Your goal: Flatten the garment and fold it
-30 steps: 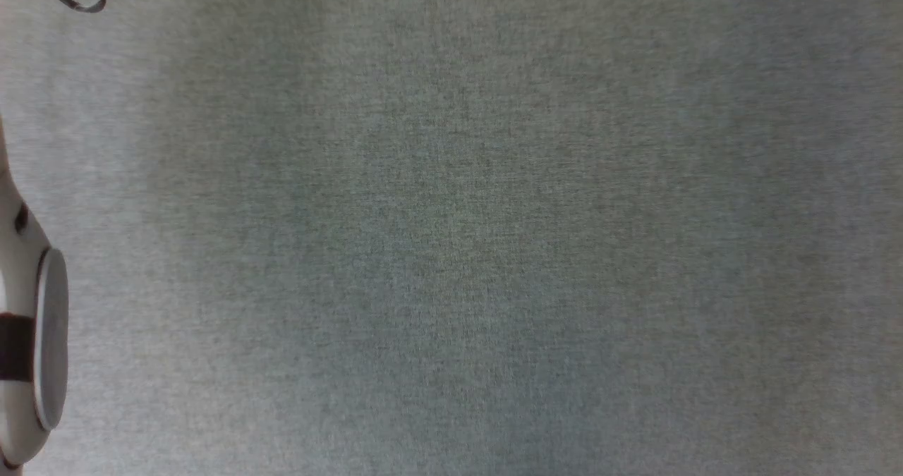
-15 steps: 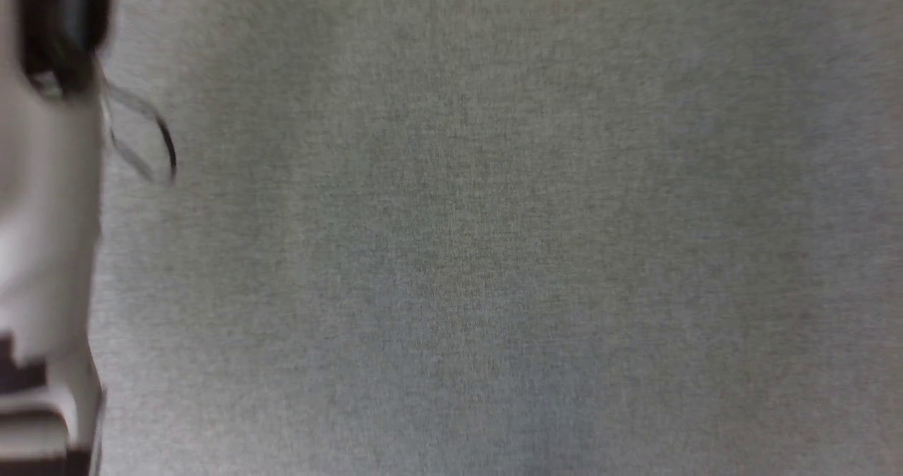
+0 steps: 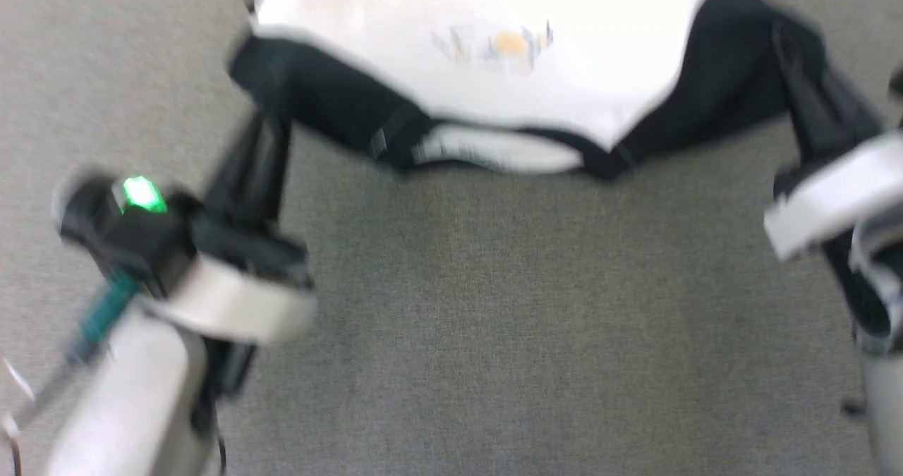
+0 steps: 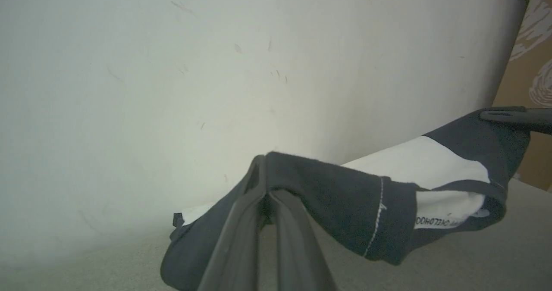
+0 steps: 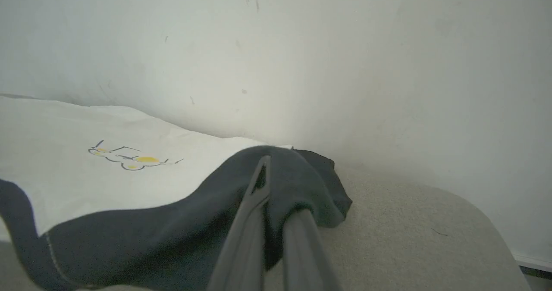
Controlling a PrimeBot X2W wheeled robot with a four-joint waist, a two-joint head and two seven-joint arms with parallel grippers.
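**Garment** [image 3: 494, 10]: white T-shirt with black sleeves. It lies chest-up on the far part of the grey surface [image 3: 494, 307], and its body runs away toward a pale wall [image 4: 194, 67]. The neck edge faces near. A small yellow-and-blue drawing [image 3: 504, 44] shows on the chest. The black neckband [image 3: 494, 153] sags midway between the two grippers, with a white label inside it. The near edge is strung from one gripper to the other.

**Left gripper** [image 3: 271, 120]: near left, fingers pointing far. Its jaws are closed tight on the left sleeve [image 3: 317, 102]. In the left wrist view the black cloth is pinched at the fingertips and drapes down to either side behind the fingers. A green light [image 3: 141, 194] glows on the wrist housing.

**Right gripper** [image 3: 786, 35]: right side, fingers angled far and inward. Its jaws are closed on the right sleeve [image 3: 734, 74]. In the right wrist view the cloth is folded over the fingertips, and its loose end hangs above the surface.

**Condition of views**: the head view is blurred, so fine detail of the drawing and the label text cannot be read there.
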